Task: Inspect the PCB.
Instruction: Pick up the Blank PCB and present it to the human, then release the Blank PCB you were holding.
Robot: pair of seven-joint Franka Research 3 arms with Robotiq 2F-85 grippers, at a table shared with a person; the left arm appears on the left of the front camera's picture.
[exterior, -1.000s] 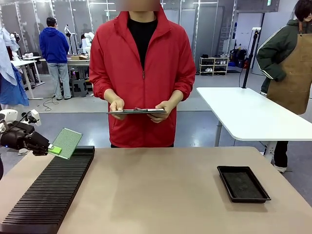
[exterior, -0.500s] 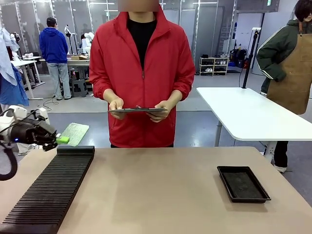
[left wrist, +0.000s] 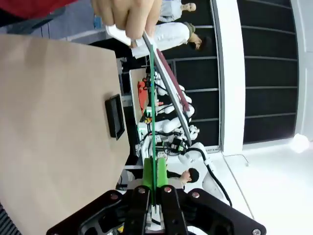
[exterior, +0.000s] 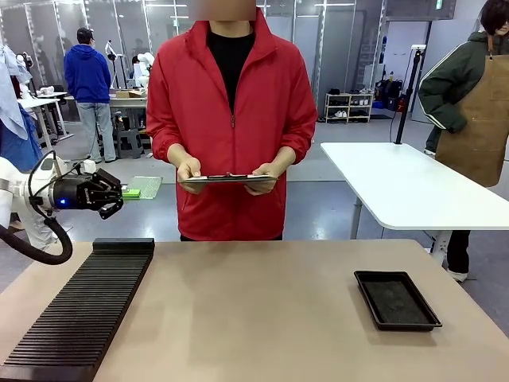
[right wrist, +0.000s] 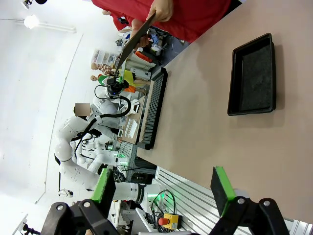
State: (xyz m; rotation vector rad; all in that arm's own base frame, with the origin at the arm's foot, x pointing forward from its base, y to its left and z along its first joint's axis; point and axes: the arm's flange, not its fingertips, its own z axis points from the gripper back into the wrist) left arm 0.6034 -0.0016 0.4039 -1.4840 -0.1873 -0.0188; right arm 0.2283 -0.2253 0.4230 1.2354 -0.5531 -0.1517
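Observation:
The PCB (exterior: 146, 187) is a thin pale green board held nearly flat in the air, left of the person's clipboard (exterior: 227, 179). My left gripper (exterior: 130, 192) is shut on its near edge, above the far end of the black slotted rack (exterior: 79, 310). In the left wrist view the PCB (left wrist: 151, 107) shows edge-on as a thin green line rising from my left gripper (left wrist: 152, 178) toward the clipboard (left wrist: 168, 78) and the person's hand (left wrist: 127, 19). My right gripper (right wrist: 163, 191) is open with nothing between its fingers, well off the table's surface.
A shallow black tray (exterior: 396, 299) lies on the right of the tan table (exterior: 262, 318); the tray (right wrist: 254, 73) and the rack (right wrist: 151, 110) also appear from the right wrist. A person in a red jacket (exterior: 231, 103) stands at the far edge holding the clipboard in both hands.
My left gripper has risen and moved right toward the person with the PCB. The board has turned from tilted to nearly level. The person and clipboard have stayed put.

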